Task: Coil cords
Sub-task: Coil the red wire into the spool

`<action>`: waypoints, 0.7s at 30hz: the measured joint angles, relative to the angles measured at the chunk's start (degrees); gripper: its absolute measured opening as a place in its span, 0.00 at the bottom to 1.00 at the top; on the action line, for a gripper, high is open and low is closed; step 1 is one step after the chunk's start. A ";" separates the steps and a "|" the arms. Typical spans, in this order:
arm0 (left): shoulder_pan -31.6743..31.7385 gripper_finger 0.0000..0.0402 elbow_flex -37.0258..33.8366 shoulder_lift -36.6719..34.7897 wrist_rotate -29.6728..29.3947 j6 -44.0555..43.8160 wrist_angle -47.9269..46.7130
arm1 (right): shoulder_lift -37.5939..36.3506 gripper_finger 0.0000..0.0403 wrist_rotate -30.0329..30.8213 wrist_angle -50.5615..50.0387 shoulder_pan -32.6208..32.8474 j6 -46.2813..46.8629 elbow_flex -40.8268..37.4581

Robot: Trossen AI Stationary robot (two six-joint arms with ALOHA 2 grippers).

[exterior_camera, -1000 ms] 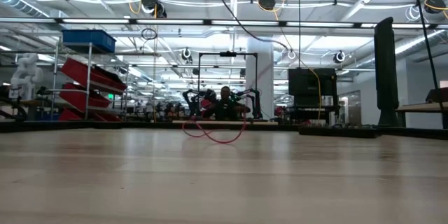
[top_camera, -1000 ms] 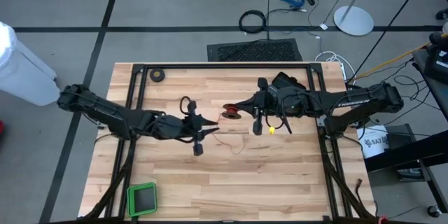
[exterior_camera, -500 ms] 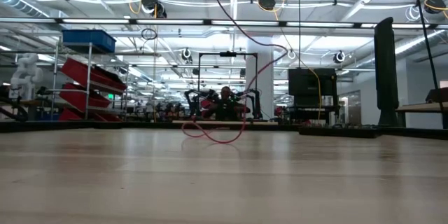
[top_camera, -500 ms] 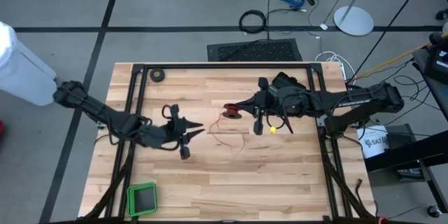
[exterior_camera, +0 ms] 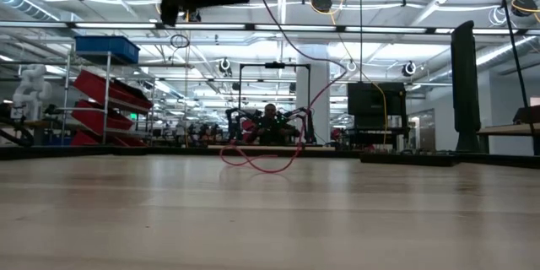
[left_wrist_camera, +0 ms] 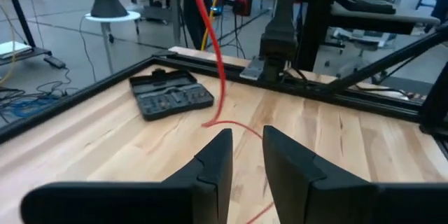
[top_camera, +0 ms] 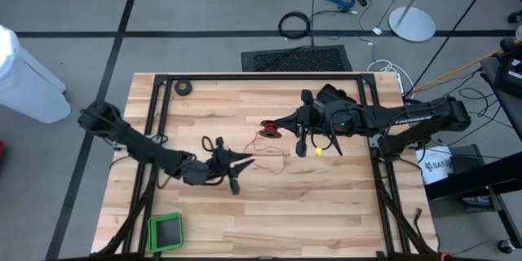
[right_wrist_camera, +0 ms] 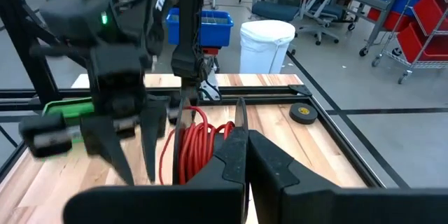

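so the right gripper (top_camera: 275,125) is parked near the middle of the table (top_camera: 326,204), jaws closed around the little black reel (top_camera: 268,129) w/ red wire (top_camera: 277,152) wound on it. in the right wrist view you can see the red coils (right_wrist_camera: 194,147) sitting right at the fingers (right_wrist_camera: 234,155), which are pinched together

rest of the wire trails off the reel in a loose loop on the wood btw the two grippers, and in the low view it rises from the tabletop in a curve (exterior_camera: 297,118) up to the reel

left gripper (top_camera: 245,161) is lower on the table, tips pointing toward the wire loop, just beside it. left wrist view shows its fingers (left_wrist_camera: 217,164) apart w/ a narrow gap, nothing in between, the red strand (left_wrist_camera: 213,49) hanging out in front of them, not clamped

other stuff: black tape roll (top_camera: 184,87) near the far left corner, green tray (top_camera: 165,232) at the near left, dark tool case (left_wrist_camera: 171,92) on the far side
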 joint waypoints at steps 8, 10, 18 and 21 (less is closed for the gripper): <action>3.33 0.37 -0.02 9.50 0.51 -0.01 11.60 | 0.00 0.00 0.01 0.00 0.00 -0.26 0.00; 4.12 0.39 -0.02 11.23 0.48 0.24 13.80 | 0.00 0.00 0.01 -0.05 0.00 -0.42 0.00; 4.57 0.40 0.00 17.91 -2.41 6.61 30.25 | -0.07 0.00 0.01 -0.09 0.00 -0.87 0.00; 5.19 0.40 0.00 20.64 -6.05 7.57 35.46 | -0.44 0.00 0.02 -0.14 0.00 -0.92 0.00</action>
